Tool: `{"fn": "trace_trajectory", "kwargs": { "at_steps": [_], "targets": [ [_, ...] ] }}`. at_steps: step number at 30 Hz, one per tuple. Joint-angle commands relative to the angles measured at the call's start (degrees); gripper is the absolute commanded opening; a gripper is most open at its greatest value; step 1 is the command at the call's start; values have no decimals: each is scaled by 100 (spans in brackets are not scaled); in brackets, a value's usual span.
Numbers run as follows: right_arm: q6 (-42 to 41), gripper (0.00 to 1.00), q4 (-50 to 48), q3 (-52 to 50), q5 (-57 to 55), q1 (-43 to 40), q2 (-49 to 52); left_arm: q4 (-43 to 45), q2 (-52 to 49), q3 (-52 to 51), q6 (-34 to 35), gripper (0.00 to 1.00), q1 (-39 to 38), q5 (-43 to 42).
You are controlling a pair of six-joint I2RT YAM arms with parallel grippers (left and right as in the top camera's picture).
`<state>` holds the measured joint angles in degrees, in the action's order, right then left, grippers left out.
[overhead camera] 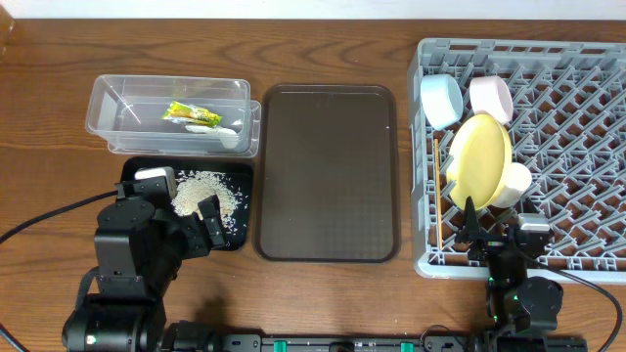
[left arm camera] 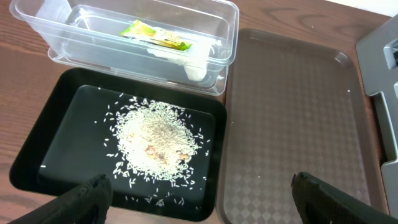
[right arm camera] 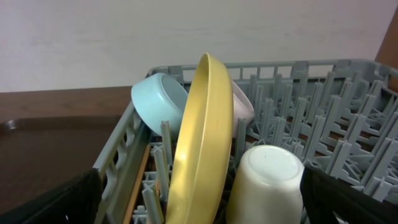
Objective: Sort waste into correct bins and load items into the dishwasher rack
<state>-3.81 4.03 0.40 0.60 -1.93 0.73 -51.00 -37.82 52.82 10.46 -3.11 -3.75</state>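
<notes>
Rice [left arm camera: 158, 140] lay straight ahead of the left gripper [left arm camera: 206, 198], heaped in the black tray [left arm camera: 62, 143] just beyond its fingertips and a little to their left. That claw hung with its jaws spread wide and nothing between them, over the black tray. Past the rice, the clear tub [left arm camera: 231, 28] held the snack wrapper [left arm camera: 155, 34], its long side running across the claw's line of reach.

The right gripper [right arm camera: 205, 202] likewise stood wide open and empty, at the near wall of the dishwasher rack [right arm camera: 348, 124]. The yellow plate [right arm camera: 202, 143] stood on edge directly in front of it, rim toward the claw, flat faces looking left and right. The blue bowl [right arm camera: 158, 102] sat behind and left of the plate, the white bowl [right arm camera: 244, 106] behind and right, and the cup [right arm camera: 267, 180] just beside its right face, base toward the camera.

We judged the right arm the nearer of the 2 to every dish, and the left the nearer to both bins. Since each piece we could see sat in a fitting place, the next move seemed to call for no fresh reach.
</notes>
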Motion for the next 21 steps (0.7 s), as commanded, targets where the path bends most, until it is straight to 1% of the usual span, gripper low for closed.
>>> {"fn": "trace_trajectory", "kwargs": {
  "at_steps": [1, 4, 7, 10, 13, 16, 21],
  "targets": [
    [70, 99, 24, -9, -35, 94, -20, 7, 2, -28, -35, 95, -13, -13],
    [70, 99, 24, -9, -35, 94, -20, 0, 2, -28, -46, 95, -13, -7],
    [70, 99, 24, -9, -35, 94, -20, -109, 138, -111, -63, 95, -17, 188],
    [70, 99, 24, -9, -35, 94, -20, 208, 474, -461, -87, 95, 0, 186],
    [70, 99, 24, -9, -35, 94, -20, 1141, 992, -1215, -332, 95, 26, 184],
    [70, 99, 24, -9, -35, 94, -20, 2260, 1604, -2138, -341, 95, 26, 184],
    [70, 99, 24, -9, -35, 94, -20, 3873, 2564, -3493, -372, 95, 26, 181]
  ]
}}
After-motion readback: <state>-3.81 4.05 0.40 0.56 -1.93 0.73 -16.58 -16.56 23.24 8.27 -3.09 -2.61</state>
